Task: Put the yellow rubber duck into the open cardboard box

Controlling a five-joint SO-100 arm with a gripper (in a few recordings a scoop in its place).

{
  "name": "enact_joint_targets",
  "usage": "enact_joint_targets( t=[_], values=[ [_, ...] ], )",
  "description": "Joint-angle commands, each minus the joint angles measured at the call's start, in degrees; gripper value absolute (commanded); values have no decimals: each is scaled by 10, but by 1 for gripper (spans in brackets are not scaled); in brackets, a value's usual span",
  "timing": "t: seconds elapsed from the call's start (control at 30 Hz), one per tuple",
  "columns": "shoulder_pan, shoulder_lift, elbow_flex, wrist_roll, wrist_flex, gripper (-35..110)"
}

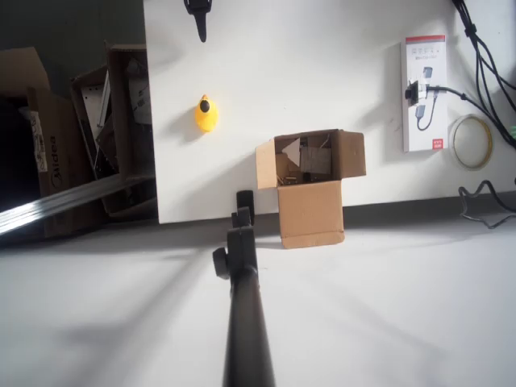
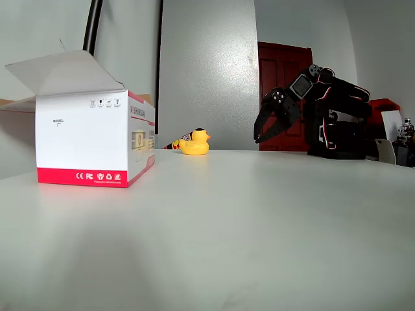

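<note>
The yellow rubber duck sits upright on the white table, left of and a little beyond the open cardboard box. That box stands at the table's near edge with its flaps spread and scraps inside. My black gripper hangs at the top edge of the overhead view, beyond the duck and apart from it. In the fixed view the duck rests far back on the table, and the gripper hovers to its right above the surface, jaws shut and empty.
A white product box with a red stripe lies at the right, with a tape roll and cables beside it. Darker cardboard boxes stand off the table's left edge. A black pole crosses the foreground.
</note>
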Motion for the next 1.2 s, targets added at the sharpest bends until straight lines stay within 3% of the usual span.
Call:
enact_joint_targets(
  t=[0.0,1.17],
  values=[
    [-4,-2,3,-3,2,-1],
    [-16,-2,3,-13,2,0]
  ],
)
